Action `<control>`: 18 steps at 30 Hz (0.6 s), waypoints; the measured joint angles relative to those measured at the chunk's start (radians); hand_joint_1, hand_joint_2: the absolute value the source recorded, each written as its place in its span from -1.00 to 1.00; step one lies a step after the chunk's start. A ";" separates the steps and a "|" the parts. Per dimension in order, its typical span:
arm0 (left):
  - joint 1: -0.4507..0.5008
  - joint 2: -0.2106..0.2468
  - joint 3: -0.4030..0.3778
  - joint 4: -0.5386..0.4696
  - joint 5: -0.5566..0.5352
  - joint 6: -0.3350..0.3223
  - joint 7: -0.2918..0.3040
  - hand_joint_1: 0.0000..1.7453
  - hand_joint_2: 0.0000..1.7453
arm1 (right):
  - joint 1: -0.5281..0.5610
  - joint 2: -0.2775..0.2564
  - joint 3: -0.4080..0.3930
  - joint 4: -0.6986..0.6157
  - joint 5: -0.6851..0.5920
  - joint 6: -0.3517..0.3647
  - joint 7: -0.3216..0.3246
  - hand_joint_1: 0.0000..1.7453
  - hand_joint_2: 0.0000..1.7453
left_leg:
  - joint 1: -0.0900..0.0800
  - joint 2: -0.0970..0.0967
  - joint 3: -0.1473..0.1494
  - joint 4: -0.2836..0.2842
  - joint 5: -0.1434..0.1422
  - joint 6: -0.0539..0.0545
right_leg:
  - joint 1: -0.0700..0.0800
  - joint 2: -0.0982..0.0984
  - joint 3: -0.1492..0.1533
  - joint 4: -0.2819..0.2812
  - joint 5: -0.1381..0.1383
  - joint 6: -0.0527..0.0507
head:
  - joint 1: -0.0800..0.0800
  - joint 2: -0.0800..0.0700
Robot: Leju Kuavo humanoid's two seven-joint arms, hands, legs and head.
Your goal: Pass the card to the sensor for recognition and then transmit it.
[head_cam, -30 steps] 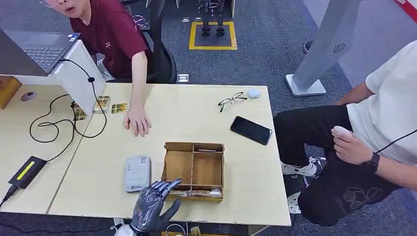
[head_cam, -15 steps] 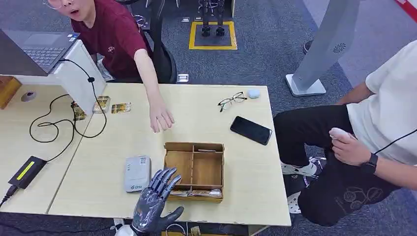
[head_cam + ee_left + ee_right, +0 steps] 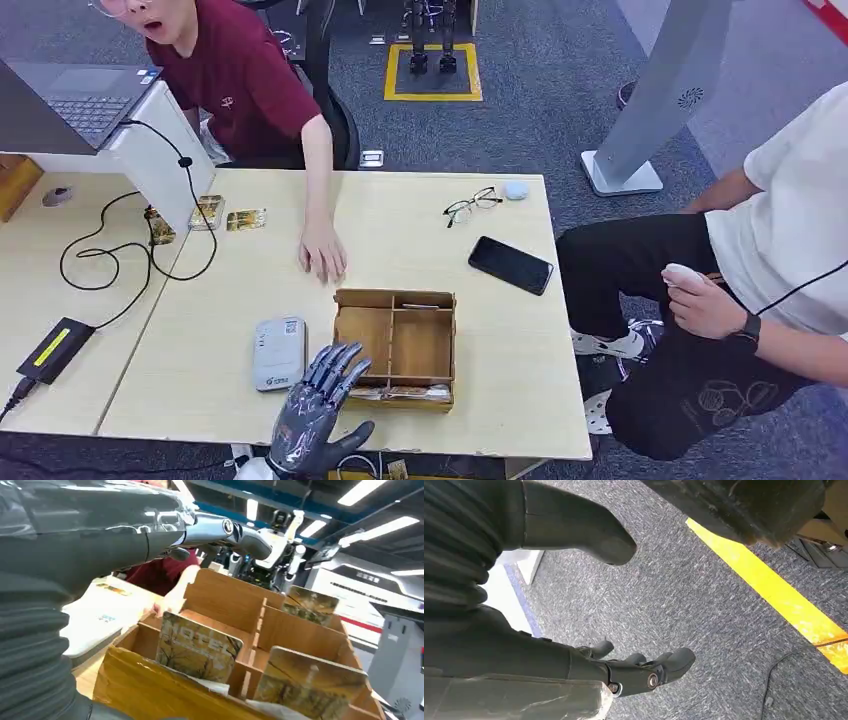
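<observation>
The wooden box (image 3: 395, 346) is sitting near the front edge of the table (image 3: 500, 340), divided by thin partitions into several compartments. In the left wrist view, cards are standing upright in its compartments: one card (image 3: 198, 645) printed with bare trees is leaning in the narrow slot along the near wall, a second card (image 3: 310, 681) is standing beside it in the same row, and a third card (image 3: 309, 605) is propped in a compartment toward the far wall. In the head view the front slot is showing a pale strip of card edges, while the larger compartments are looking bare.

The left hand (image 3: 315, 411) is hovering at the table's front edge, just at the box's near left corner, with its fingers (image 3: 335, 366) spread apart and holding nothing. The sensor (image 3: 279, 352), a flat grey reader, is lying just beside the box on its left side. The right hand (image 3: 639, 672) is hanging over the carpeted floor (image 3: 704, 605), its fingers loosely extended and gripping nothing.

A person's hand (image 3: 323, 252) is resting flat on the table beyond the box. A phone (image 3: 510, 265) and glasses (image 3: 471, 204) are lying toward the table's right far corner.
</observation>
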 joint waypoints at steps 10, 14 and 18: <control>0.000 -0.021 0.050 0.000 -0.070 0.000 -0.002 -1.00 1.00 | -0.001 0.000 0.000 0.000 0.000 0.001 0.000 -1.00 1.00 | 0.000 0.000 0.000 0.000 0.000 0.000 | 0.000 0.000 0.000 0.000 0.000 0.000 | 0.000 0.000; 0.000 -0.025 0.053 0.000 -0.066 0.000 -0.005 -1.00 1.00 | -0.002 0.000 0.000 0.000 0.000 0.001 0.000 -1.00 1.00 | 0.000 0.000 0.000 0.000 0.000 0.000 | 0.000 0.000 0.000 0.000 0.000 0.000 | 0.000 0.000; 0.001 -0.027 0.054 0.001 -0.057 0.000 -0.006 -1.00 1.00 | -0.002 0.000 0.000 0.000 0.000 0.000 -0.002 -1.00 1.00 | 0.000 0.000 0.000 0.000 0.000 0.000 | 0.000 0.000 0.000 0.000 0.000 0.000 | 0.000 0.000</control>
